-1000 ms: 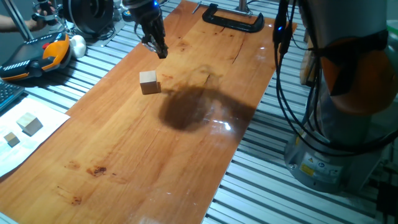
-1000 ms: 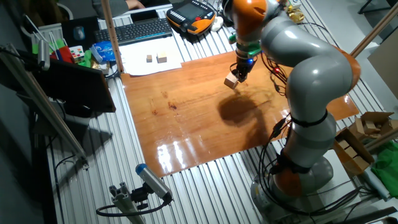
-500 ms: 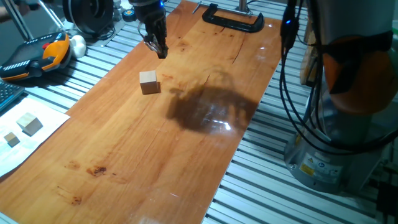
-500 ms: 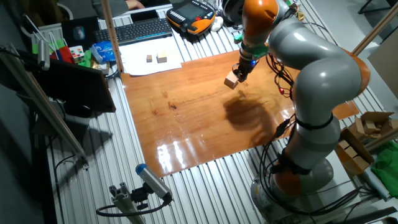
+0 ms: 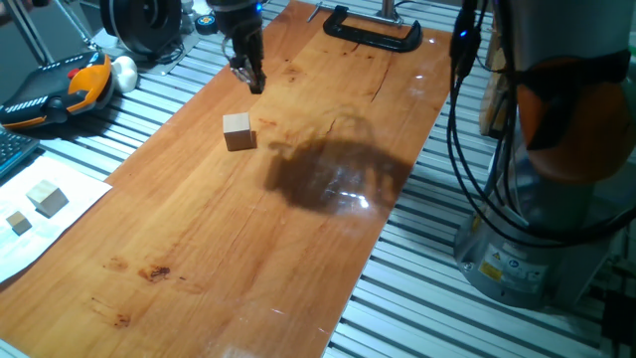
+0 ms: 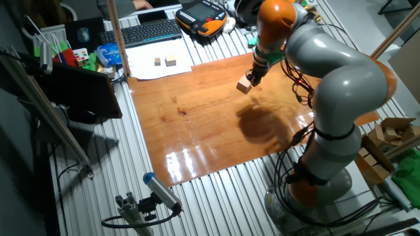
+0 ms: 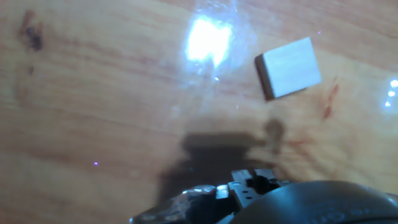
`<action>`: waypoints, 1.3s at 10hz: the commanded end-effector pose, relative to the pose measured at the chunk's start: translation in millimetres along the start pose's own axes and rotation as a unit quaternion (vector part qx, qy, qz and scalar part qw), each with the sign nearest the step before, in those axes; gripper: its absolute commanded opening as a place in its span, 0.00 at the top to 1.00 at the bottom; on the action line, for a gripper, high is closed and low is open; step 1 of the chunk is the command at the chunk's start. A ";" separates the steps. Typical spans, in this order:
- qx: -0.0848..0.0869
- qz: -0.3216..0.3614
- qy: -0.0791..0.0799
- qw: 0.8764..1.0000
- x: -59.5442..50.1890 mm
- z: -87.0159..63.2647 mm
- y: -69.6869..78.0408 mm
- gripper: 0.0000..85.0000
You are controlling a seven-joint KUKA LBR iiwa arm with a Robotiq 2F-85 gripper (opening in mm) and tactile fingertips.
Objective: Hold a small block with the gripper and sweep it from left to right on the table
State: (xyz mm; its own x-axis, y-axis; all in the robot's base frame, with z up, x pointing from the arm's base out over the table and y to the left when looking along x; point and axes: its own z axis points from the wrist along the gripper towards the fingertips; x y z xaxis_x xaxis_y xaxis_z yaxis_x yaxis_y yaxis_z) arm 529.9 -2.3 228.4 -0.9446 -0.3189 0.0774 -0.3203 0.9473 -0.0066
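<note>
The small block (image 5: 238,130), a light-tan wooden cube, sits alone on the reddish-brown table (image 5: 199,249), toward its far left part. My black gripper (image 5: 254,82) hangs above the board just beyond the block, not touching it, its fingers together and holding nothing. In the other fixed view the block (image 6: 244,84) lies just below-left of the gripper (image 6: 253,77). In the hand view the block (image 7: 288,67) lies at the upper right on the table (image 7: 93,112); only the dark hand body shows at the bottom edge.
A black clamp (image 5: 373,35) grips the board's far end. An orange-black pendant (image 5: 60,89) lies on the grey slats at left. White paper there holds a cream cube (image 5: 45,197) and a tiny cube (image 5: 18,223). The robot base (image 5: 537,199) stands at right.
The gripper has stayed in place over the last second. The arm's shadow has shifted right. The block has not moved.
</note>
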 end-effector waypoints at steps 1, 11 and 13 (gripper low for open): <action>0.007 -0.003 -0.003 1.000 -13.8 4.5 -5.7 0.71; 0.018 -0.032 -0.018 0.999 -88.1 80.6 -45.5 0.26; 0.035 -0.045 -0.006 0.998 -89.4 83.7 -46.4 0.24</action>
State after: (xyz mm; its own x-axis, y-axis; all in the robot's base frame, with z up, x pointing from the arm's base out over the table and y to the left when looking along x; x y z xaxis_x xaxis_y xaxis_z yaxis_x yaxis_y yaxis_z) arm 623.7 -20.9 138.0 -0.9110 -0.4061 0.0718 -0.4110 0.9084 -0.0769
